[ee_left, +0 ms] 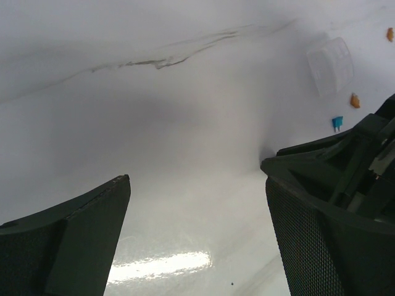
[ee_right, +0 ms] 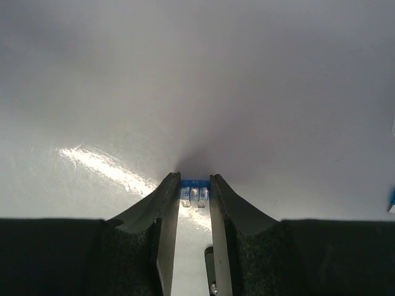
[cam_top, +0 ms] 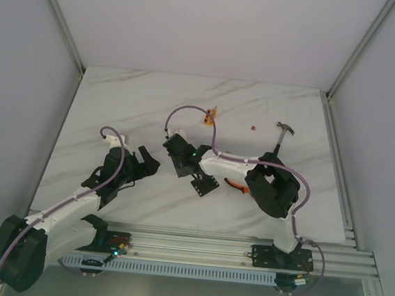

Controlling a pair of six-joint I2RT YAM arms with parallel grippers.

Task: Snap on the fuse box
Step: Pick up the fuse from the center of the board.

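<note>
The fuse box (cam_top: 204, 185), a small black squarish block with pale marks, lies on the white marble table (cam_top: 117, 105) just below my right wrist. My right gripper (cam_top: 172, 144) is left of it and shut on a small blue blade fuse (ee_right: 194, 187), held between the fingertips just above the table. My left gripper (cam_top: 145, 165) is open and empty, low over bare table, left of the fuse box. The left wrist view shows its two fingers (ee_left: 74, 234) wide apart. The fuse box shows only in part, at the bottom of the right wrist view.
A clear plastic lid (ee_left: 331, 65), two orange fuses (ee_left: 355, 100) and a blue fuse (ee_left: 337, 122) lie ahead of the left gripper. A small orange block (cam_top: 210, 115), a brown bit (cam_top: 254, 127) and a metal tool (cam_top: 285, 130) lie further back. Orange-handled pliers (cam_top: 236, 185) lie under the right arm.
</note>
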